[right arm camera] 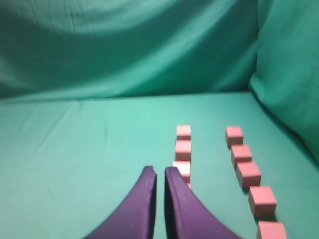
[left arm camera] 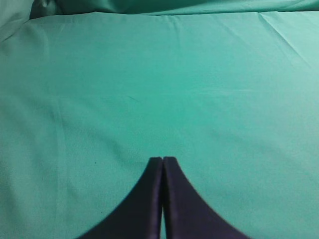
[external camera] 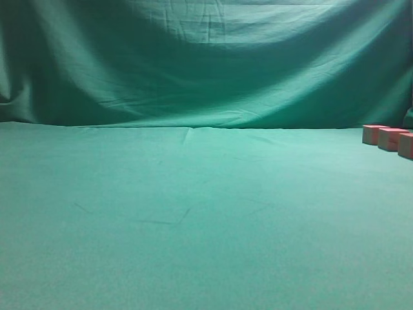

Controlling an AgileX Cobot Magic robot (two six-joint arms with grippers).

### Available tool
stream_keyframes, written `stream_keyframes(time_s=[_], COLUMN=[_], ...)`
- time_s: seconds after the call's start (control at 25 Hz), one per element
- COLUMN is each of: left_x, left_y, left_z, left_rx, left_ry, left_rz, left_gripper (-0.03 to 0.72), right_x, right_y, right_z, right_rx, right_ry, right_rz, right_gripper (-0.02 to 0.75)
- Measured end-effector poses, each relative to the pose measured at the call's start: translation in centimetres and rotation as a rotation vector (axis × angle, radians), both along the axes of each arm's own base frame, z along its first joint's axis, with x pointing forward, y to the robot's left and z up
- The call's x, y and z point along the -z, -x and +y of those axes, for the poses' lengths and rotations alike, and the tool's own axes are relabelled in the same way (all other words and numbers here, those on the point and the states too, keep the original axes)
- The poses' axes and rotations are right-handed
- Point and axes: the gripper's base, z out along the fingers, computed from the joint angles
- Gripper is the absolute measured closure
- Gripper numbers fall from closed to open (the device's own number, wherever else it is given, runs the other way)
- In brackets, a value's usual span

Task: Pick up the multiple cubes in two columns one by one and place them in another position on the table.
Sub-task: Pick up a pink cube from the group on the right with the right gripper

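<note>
So I'm hovering over the table [right arm camera: 75,149], which is just one big sheet of slightly wrinkled green cloth, with a backdrop [external camera: 206,58] of the same green draped behind it and wrapping round the right side. Loads of bare cloth out to the left and middle, so I'm thinking that's where the drop-offs should be going.

The cubes [right arm camera: 241,154] are sitting in two columns at the far right of the table. From my right wrist I'm counting five in the right column and at least three in the left, the nearest one partly hidden behind my finger. In the exterior view only three are peeking in at the right edge.

My right gripper [right arm camera: 160,174] is nearly closed, just a thin gap showing, holding nothing, sitting just short of the left column. My left gripper [left arm camera: 162,160] is pressed closed over bare cloth, also empty.

To do this well I'm guessing I need to open up first, centre on the closest cube, and come straight down so I'm not nudging its neighbours.
</note>
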Motion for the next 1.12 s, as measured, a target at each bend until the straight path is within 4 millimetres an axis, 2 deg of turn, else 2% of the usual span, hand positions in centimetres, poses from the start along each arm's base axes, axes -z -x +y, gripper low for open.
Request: stream_keyframes(time_s=[0.28,0.44,0.48,0.52,0.56,0.8,0.92,1.08,1.12], left_x=[0.0,0.0,0.0,0.0,0.0,0.0,0.0,0.0,0.0], left_y=[0.0,0.0,0.0,0.0,0.0,0.0,0.0,0.0,0.0], left_z=[0.0,0.0,0.0,0.0,0.0,0.0,0.0,0.0,0.0], left_rx=[0.000,0.000,0.000,0.000,0.000,0.000,0.000,0.000,0.000], left_ry=[0.000,0.000,0.000,0.000,0.000,0.000,0.000,0.000,0.000], left_rz=[0.000,0.000,0.000,0.000,0.000,0.000,0.000,0.000,0.000], left_gripper=[0.688,0.688,0.688,0.688,0.688,0.688,0.688,0.688,0.688], right_x=[-0.9,-0.5,-0.5,-0.5,-0.3,1.0,1.8,2.6,2.9], right_y=[-1.6,-3.0,-3.0,-3.4,-3.6,-6.9,-9.3,-11.3,-11.8], right_z=[0.3,0.3,0.3,0.2,0.1,-0.1,0.0,0.1,0.1], right_rx=[-0.064,-0.051,-0.051,-0.044,-0.040,-0.027,-0.029,-0.031,-0.033], right_ry=[0.095,0.073,0.073,0.078,0.088,0.122,0.124,0.129,0.132], right_rz=[0.285,0.476,0.476,0.528,0.586,0.955,1.043,1.033,1.019], right_gripper=[0.689,0.689,0.689,0.738,0.738,0.738,0.738,0.738,0.689])
